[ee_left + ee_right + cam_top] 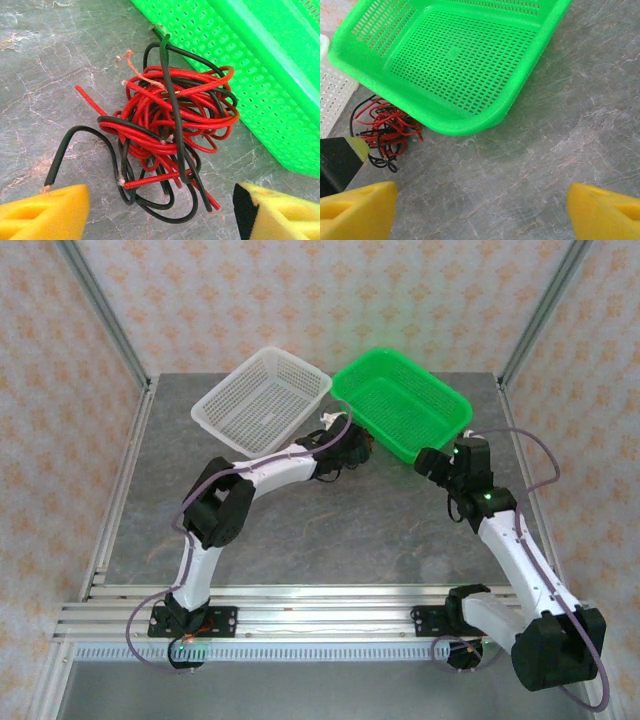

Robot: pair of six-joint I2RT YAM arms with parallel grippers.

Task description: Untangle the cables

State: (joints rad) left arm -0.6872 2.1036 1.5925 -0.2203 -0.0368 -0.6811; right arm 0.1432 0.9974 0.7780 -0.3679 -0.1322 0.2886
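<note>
As they lie tangled, red and black cables (170, 135), dense looping clump

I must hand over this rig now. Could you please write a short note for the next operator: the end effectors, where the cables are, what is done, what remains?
Left end effector: open, poised at the cables, holding nothing.
Right end effector: open, above the bare table near the green basket, holding nothing.
Cables: red and black, in one tangled clump on the table, against the green basket's outer wall. The white basket stands next to the green one.
Done: no wire separated yet.
Left: pull each wire free of the clump.
</note>
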